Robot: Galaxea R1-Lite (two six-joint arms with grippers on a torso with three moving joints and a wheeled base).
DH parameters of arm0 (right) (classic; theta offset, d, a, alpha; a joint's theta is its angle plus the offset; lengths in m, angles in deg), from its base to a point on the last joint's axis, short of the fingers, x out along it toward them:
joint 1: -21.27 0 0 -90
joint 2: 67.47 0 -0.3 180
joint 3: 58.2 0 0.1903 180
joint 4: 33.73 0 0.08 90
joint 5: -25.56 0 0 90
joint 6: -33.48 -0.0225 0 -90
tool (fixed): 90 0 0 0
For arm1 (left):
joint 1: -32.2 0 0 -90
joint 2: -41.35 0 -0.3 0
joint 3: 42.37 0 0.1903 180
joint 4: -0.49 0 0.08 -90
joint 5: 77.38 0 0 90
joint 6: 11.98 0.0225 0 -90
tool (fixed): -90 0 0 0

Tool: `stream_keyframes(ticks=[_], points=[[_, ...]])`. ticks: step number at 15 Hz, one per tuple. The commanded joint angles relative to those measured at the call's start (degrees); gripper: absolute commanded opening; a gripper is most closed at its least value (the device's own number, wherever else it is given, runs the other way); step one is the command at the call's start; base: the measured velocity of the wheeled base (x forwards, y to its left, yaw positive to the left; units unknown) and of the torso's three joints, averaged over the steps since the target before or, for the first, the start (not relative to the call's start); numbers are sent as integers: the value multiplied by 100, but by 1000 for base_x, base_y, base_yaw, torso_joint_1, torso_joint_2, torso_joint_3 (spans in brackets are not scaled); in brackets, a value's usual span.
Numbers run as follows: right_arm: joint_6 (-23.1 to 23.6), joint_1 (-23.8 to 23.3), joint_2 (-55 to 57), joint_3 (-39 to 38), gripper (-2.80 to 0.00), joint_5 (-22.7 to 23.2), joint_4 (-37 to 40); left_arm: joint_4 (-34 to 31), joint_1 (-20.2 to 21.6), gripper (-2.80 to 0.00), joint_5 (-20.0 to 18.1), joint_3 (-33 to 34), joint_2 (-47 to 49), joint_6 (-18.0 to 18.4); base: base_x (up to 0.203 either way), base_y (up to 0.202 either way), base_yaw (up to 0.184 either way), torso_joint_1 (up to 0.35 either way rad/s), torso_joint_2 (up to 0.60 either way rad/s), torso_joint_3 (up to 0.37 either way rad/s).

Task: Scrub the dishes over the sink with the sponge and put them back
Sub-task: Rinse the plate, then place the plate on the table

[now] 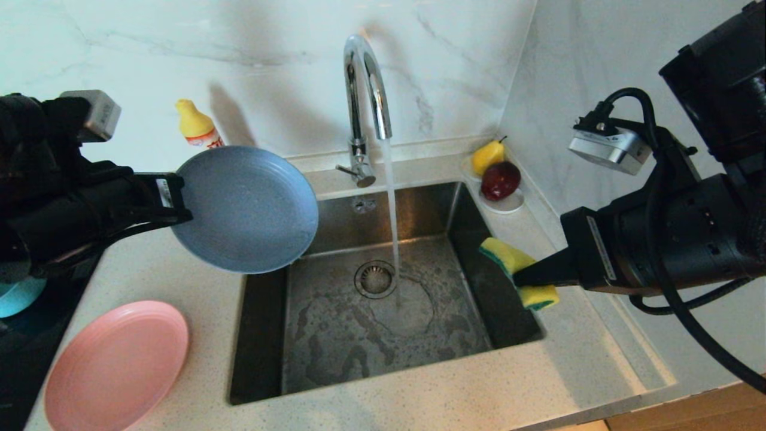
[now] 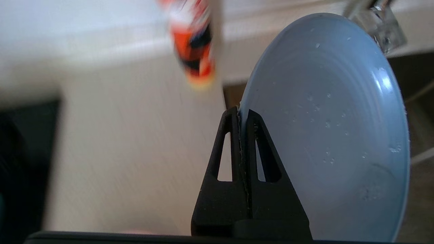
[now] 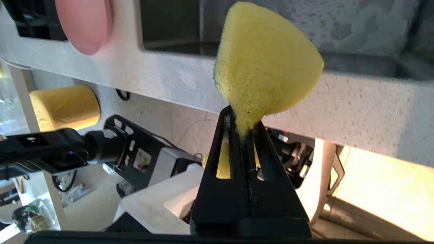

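My left gripper (image 1: pixel 179 206) (image 2: pixel 241 113) is shut on the rim of the blue plate (image 1: pixel 248 209) (image 2: pixel 334 135), which hangs tilted above the sink's (image 1: pixel 335 335) left rim, with water drops on its face. Over the sink's right edge, my right gripper (image 1: pixel 517 278) (image 3: pixel 242 127) is shut on the bent yellow and green sponge (image 1: pixel 517 269) (image 3: pixel 268 61). The pink plate (image 1: pixel 116 365) (image 3: pixel 84 23) lies on the counter at the front left. A bit of the teal bowl (image 1: pixel 18 296) shows under the left arm. Water runs from the chrome tap (image 1: pixel 365 90) down beside the drain (image 1: pixel 375 279).
A yellow-capped bottle (image 1: pixel 197 127) (image 2: pixel 195 40) stands by the back wall, left of the tap. A white saucer (image 1: pixel 508 203) in the back right corner holds a yellow pear (image 1: pixel 488 157) and a dark red fruit (image 1: pixel 501 179). A dark cooktop (image 1: pixel 24 353) lies at the far left.
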Motion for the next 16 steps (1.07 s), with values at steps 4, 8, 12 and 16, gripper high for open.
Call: stream_keyframes(ticks=[4,8,12,16], points=[[50,4,-154,-242,-280,3,15,-2395,952,-280,-639,-640,-568,-1310,0,0,0,0,0,0],[59,3,-151,-344,-280,-4,11,-3146,1276,-280,-863,-975,-954,-1889,0,0,0,0,0,0],[59,3,-181,-432,-280,-12,7,-3812,1655,-280,-1278,-1111,-1286,-2215,0,0,0,0,0,0],[59,3,-198,-472,-280,-21,15,-3876,2261,-280,-1291,-1215,-1548,-2395,0,0,0,0,0,0]])
